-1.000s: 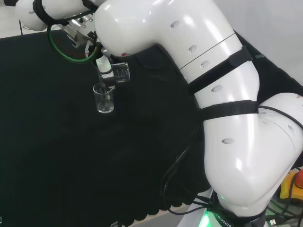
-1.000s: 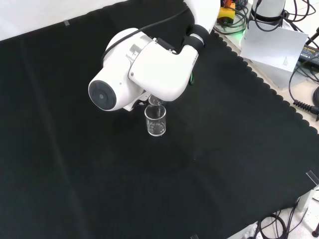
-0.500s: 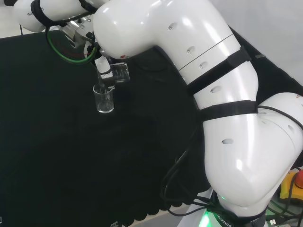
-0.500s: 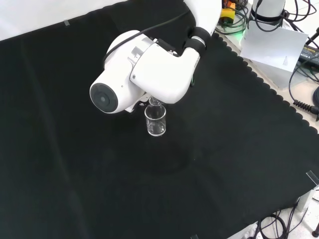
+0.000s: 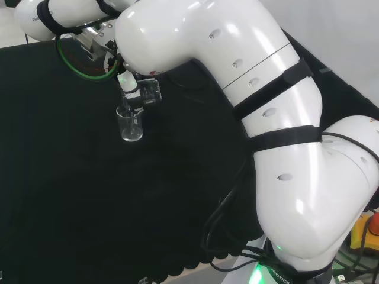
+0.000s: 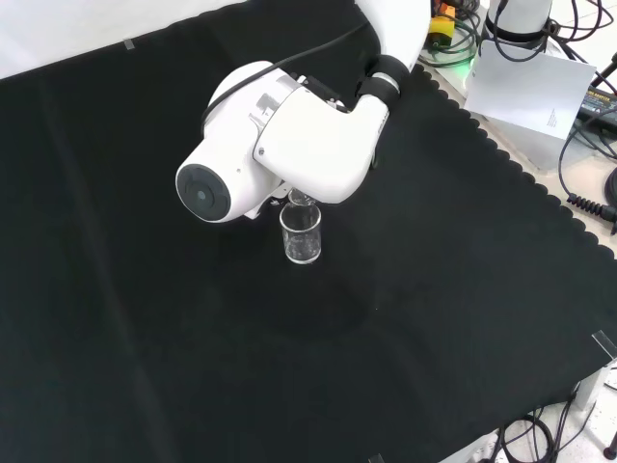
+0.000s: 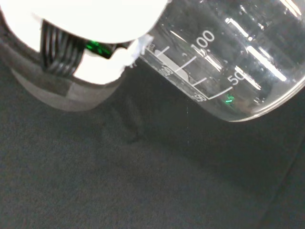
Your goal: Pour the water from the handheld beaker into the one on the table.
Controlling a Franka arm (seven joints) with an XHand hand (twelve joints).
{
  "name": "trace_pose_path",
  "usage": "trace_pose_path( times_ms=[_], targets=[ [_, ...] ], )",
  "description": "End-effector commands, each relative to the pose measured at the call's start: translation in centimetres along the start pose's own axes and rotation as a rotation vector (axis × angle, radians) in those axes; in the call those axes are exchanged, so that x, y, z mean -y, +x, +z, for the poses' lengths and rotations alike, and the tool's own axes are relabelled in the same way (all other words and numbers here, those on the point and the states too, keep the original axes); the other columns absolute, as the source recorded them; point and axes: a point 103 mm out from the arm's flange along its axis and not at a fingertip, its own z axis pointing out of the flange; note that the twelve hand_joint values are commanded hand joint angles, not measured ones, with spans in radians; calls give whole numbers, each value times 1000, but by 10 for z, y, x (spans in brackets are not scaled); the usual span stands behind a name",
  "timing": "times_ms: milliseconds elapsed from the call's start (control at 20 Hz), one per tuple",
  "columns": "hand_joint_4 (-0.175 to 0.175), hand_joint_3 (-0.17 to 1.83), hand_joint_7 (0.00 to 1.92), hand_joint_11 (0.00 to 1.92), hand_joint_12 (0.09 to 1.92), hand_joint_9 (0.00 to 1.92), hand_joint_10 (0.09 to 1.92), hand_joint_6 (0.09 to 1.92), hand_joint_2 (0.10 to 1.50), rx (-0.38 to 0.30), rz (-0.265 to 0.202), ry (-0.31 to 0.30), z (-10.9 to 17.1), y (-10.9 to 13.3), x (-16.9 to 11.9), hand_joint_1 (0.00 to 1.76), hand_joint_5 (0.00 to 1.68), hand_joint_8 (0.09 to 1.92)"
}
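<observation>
A clear table beaker (image 5: 130, 125) stands upright on the black cloth, seen also in the front view as the table beaker (image 6: 301, 236). Just above its rim a second clear handheld beaker (image 5: 150, 92) lies tipped on its side, its mouth toward the table beaker's opening. In the wrist view the handheld beaker (image 7: 228, 62) shows printed scale marks, and the hand (image 7: 81, 28) is curled against its wall. Part of the hand (image 5: 126, 81) peeks from under the arm's white link. In the front view only the handheld beaker's lip (image 6: 300, 198) shows below the link.
The arm's big white link (image 6: 289, 145) hangs over both beakers in the front view. A green cable (image 5: 83, 70) loops at the wrist. The cloth's scalloped edge (image 6: 540, 193) runs along the right of the front view, with cables and a white sheet (image 6: 530, 87) beyond.
The wrist has turned a little further, so the handheld beaker is tipped more steeply over the table beaker. The table beaker has stayed in place.
</observation>
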Motion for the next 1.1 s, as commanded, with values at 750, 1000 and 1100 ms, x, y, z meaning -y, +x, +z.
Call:
trace_pose_path(
  times_ms=[750, 1000, 1100],
  targets=[
    [-175, 613, 1371, 1313, 684, 1588, 426, 559, 654, 3, -1, -16, -4, 4, 3, 1318, 1309, 514],
    [-175, 614, 1371, 1313, 683, 1588, 427, 560, 654, -22, -21, -39, 4, -7, -2, 1318, 1309, 515],
    [-175, 614, 1371, 1313, 683, 1587, 428, 560, 654, -32, -24, -53, 5, -9, -1, 1318, 1309, 515]
  ],
)
